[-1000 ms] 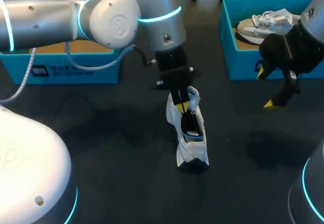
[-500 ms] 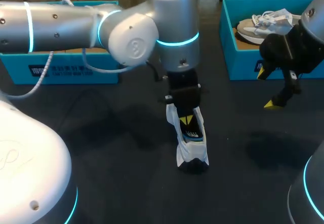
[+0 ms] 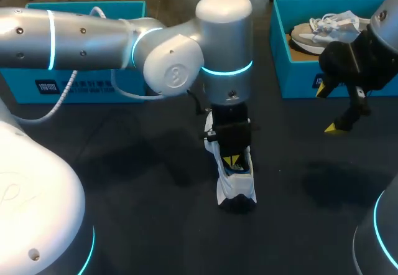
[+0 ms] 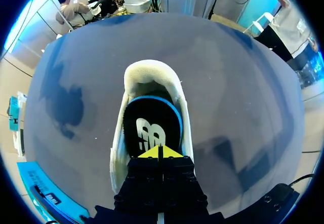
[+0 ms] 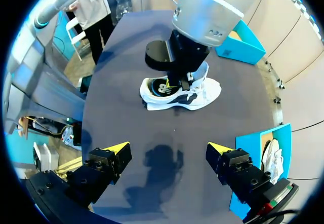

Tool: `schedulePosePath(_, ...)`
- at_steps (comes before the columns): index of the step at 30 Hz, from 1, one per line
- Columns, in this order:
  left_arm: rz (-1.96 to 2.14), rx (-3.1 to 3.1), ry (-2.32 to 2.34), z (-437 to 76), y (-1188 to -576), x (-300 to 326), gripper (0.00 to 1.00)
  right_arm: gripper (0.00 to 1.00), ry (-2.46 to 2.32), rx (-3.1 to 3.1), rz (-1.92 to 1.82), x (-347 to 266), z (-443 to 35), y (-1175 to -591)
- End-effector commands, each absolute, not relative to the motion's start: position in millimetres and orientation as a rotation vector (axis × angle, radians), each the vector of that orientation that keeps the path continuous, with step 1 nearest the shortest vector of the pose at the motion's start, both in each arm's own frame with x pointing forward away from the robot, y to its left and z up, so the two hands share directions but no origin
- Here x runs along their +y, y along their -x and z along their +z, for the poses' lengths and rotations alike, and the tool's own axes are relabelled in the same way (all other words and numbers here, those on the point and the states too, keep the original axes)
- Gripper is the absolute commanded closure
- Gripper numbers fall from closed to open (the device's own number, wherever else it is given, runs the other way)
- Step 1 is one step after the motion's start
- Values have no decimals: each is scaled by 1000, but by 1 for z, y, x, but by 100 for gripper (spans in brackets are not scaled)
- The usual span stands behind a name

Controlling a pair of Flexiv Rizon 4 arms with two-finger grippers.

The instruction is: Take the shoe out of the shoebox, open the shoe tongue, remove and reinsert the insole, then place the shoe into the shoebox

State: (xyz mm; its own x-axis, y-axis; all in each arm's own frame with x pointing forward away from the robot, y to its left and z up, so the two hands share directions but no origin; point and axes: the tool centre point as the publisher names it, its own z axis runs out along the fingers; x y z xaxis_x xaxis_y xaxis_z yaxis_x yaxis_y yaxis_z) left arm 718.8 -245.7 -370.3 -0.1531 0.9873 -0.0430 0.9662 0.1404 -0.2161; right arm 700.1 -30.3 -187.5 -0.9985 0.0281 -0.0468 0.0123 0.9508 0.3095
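The left gripper (image 4: pixel 159 152) drops deeper into the shoe (image 4: pixel 152 72), tips together, seemingly on the insole (image 4: pixel 152 125); an off-centre push could tip the shoe, right gripper (image 5: pixel 167 149) hanging agape.

A white mesh sneaker (image 3: pixel 236 185) stands mid-worktop (image 3: pixel 155 225), the left gripper (image 3: pixel 232 160) down inside its opening, on the black foam insole (image 4: pixel 152 127). A teal cardboard shoebox (image 3: pixel 280 63) at the far right corner holds a grey sneaker (image 3: pixel 323 32). The right gripper (image 3: pixel 326 109) hangs before it. A second teal cardboard box (image 3: pixel 81 88) lies far left.
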Motion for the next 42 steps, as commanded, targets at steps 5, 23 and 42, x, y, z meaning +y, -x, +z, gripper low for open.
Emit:
schedulePosePath(5, 289, -2258, 1978, -350, -711, -253, 100, 0, -34, 3055, 478, -29, -188, -702)
schedulePosePath(23, 307, -2305, 1927, -371, -704, -247, 100, 0, -34, 3055, 478, -29, -188, -702)
schedulePosePath(42, 383, -2254, 1940, -397, -679, -256, 100, 0, -34, 3055, 478, -29, -188, -702)
